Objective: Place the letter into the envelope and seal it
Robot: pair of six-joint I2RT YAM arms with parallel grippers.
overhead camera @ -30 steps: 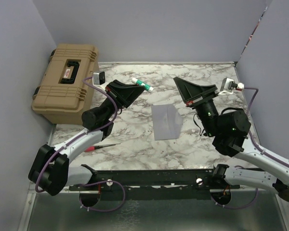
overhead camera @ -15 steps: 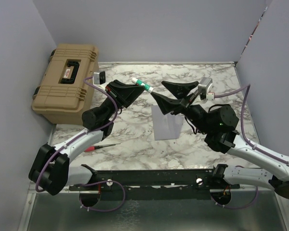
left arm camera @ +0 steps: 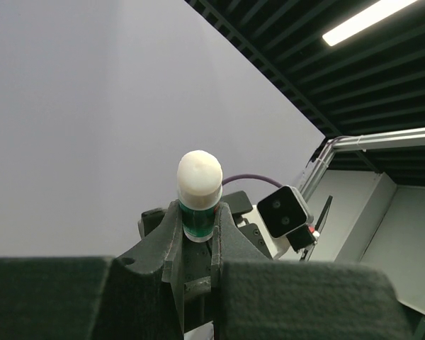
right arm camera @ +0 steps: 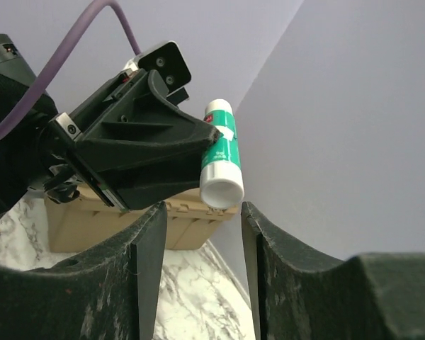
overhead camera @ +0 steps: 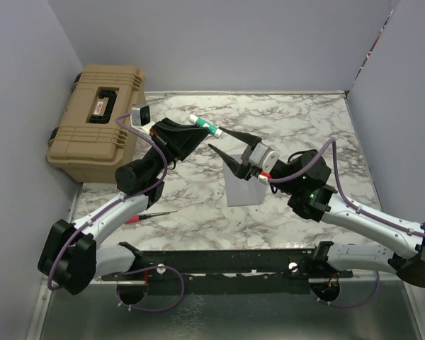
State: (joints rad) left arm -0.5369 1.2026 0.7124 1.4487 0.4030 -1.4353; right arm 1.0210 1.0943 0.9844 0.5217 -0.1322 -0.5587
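This looks like a robotics lab test cell. Plain lilac-grey walls box in a marble-pattern surface. A left arm and a right arm are bolted to a black rail at the near edge. A tan hard case sits far left. Overhead is a dark slatted ceiling with a strip light.

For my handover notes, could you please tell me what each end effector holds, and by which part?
The left end effector clamps the glue stick around its green body, white ends free. The right end effector is open, holding nothing.
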